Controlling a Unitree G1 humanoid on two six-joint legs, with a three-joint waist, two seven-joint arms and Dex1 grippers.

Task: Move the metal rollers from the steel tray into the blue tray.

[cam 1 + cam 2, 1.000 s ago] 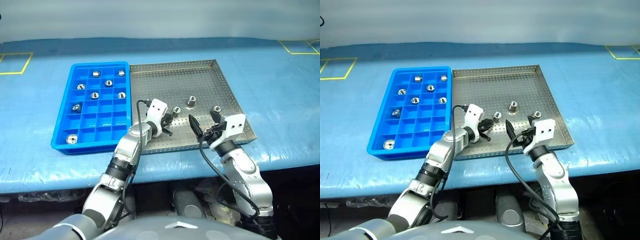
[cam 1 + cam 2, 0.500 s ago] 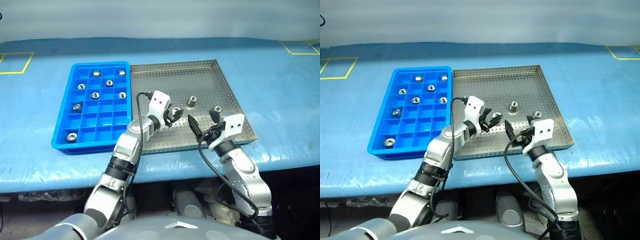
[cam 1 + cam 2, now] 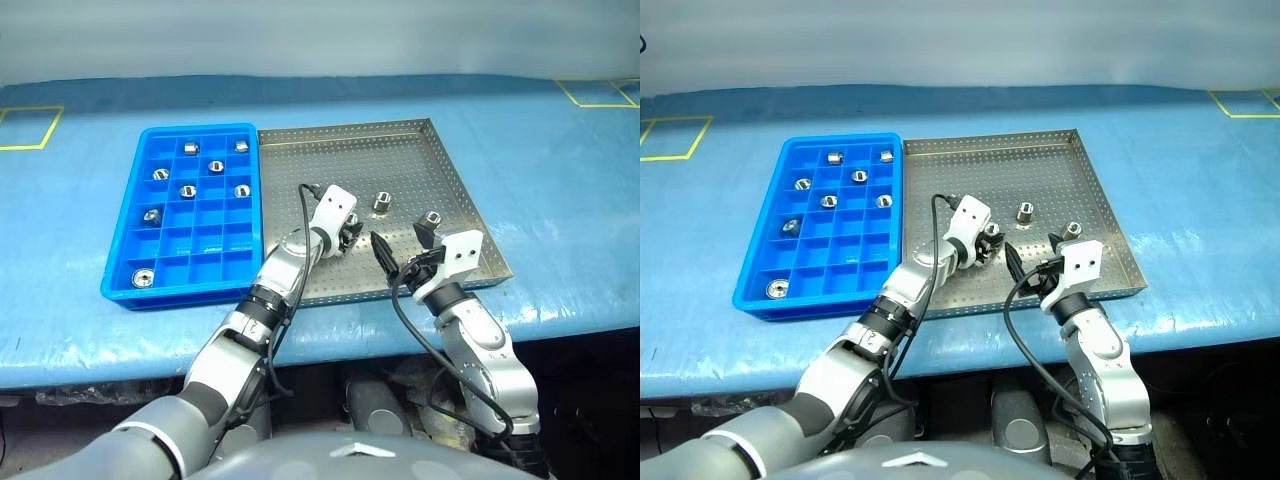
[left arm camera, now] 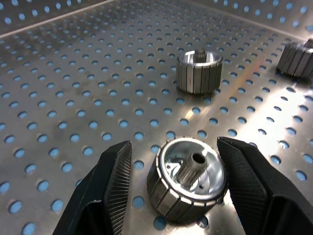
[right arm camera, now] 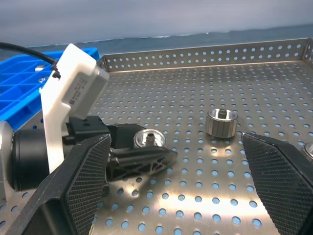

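Steel tray (image 3: 440,170) floor bears the roller (image 4: 187,186) that the left gripper (image 4: 173,188) brackets, fingers parted with gaps either side: pickup step, needing closure, lift, carry to the blue tray (image 3: 125,265); right gripper (image 5: 176,161) spread wide, empty.

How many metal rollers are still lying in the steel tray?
3. One roller sits between the left gripper fingers, not lifted; one near the steel tray centre; one by its right rim. The arms may hide more.
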